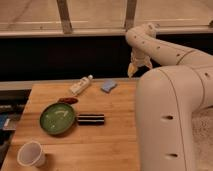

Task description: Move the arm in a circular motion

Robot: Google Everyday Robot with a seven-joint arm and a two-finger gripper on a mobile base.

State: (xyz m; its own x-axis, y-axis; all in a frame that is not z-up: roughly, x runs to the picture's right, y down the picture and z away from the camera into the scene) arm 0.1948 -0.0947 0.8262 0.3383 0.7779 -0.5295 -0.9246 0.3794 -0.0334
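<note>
The cream-white arm (172, 107) of thick rounded segments with small dark holes fills the right side of the camera view. A big segment rises in the right foreground, and a thinner one (165, 50) reaches back left to an elbow near the window. From there the gripper (138, 67), with yellowish-tan tips, hangs down over the table's far right edge, right of the blue sponge (108, 86). It holds nothing that I can see.
On the wooden table (110, 140) lie a white tube (81, 85), a dark red object (67, 100), a green pan with a black striped handle (91, 119) and a white cup (31, 153) at the front left. A dark wall and a window stand behind.
</note>
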